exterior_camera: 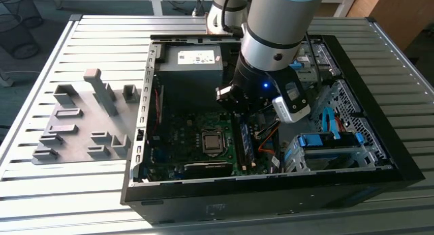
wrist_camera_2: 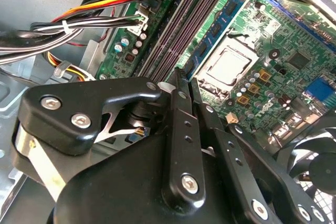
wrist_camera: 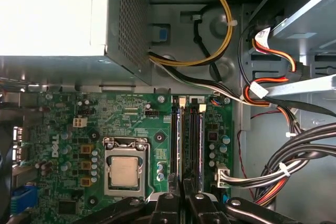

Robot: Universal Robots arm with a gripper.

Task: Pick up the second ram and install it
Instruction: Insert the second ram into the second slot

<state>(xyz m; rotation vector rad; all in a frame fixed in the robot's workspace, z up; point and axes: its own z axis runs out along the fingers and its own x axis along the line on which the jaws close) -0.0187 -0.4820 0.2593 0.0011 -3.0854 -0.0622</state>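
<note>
Your gripper [wrist_camera: 182, 187] hangs over the memory slots [wrist_camera: 187, 140], fingers nearly together; the exterior view adds a grey slotted tray [exterior_camera: 85, 123].

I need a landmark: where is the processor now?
The processor sits on the green board, to the exterior view's left of the memory slots, near the end effector.

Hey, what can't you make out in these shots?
Whether the gripper holds the second ram: second wrist view, its own black linkage covers that spot.
Near ends of the ram slots: first wrist view, behind the gripper.
Motherboard beneath the arm: exterior view, the arm blocks it.
</note>
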